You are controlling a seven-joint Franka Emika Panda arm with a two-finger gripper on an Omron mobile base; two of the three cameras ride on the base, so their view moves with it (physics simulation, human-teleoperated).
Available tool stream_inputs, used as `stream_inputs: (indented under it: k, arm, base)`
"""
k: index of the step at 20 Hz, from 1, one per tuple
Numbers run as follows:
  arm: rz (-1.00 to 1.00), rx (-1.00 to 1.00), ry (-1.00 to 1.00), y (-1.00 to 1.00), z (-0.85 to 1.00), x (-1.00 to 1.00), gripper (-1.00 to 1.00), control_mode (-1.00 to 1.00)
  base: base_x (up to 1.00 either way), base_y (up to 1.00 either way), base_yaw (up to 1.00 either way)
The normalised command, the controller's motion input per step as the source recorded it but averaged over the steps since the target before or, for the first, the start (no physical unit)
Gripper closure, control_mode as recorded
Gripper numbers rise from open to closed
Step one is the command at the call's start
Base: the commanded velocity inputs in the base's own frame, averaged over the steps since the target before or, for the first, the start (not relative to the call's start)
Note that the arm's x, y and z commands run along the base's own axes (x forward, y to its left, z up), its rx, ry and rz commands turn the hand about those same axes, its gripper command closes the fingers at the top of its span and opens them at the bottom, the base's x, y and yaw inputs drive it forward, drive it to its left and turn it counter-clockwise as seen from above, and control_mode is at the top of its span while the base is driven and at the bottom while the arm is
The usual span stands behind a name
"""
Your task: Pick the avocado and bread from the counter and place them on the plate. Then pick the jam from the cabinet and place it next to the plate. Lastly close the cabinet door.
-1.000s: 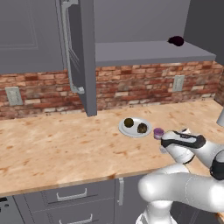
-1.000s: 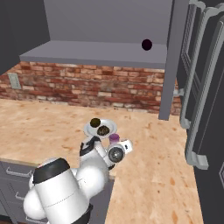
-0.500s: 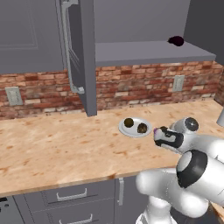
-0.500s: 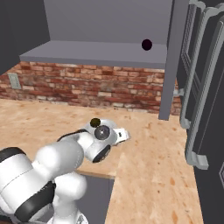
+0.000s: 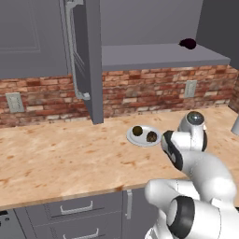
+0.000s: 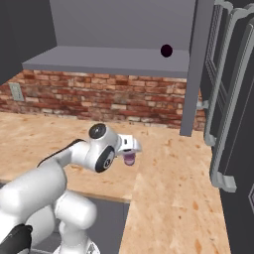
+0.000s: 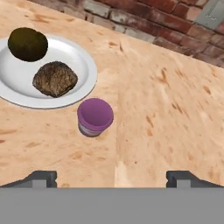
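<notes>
The jam point(image 7: 95, 117) stands upright beside the plate point(image 7: 85, 83) — magenta top up — fingers point(image 7: 40, 177) wide, holding nothing.

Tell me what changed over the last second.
The arm swung up and back from the jam, which now stands free on the counter beside the plate; the open end effector hovers above it, jaws wide apart, holding nothing. Avocado and bread stayed on the plate. The cabinet door stayed open, and the dark lump stayed on the shelf.
</notes>
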Motion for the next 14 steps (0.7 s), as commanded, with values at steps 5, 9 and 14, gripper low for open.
stream_inputs:
  k: [5,9,14]
  arm:
    - [-0.10,0.00,0.14,0.00,0.73,-0.09,-1.00,-1.00]
    - [-0.03,0.00,0.10,0.02,0.72,-0.01,-1.00,-1.00]
    - [0.00,0.00,-0.21,0.00,0.36,-0.45,-1.00,-1.00]
  base:
    - [0.00,0.00,0.00]
    - [0.00,0.00,0.00]
    - [0.00,0.00,0.00]
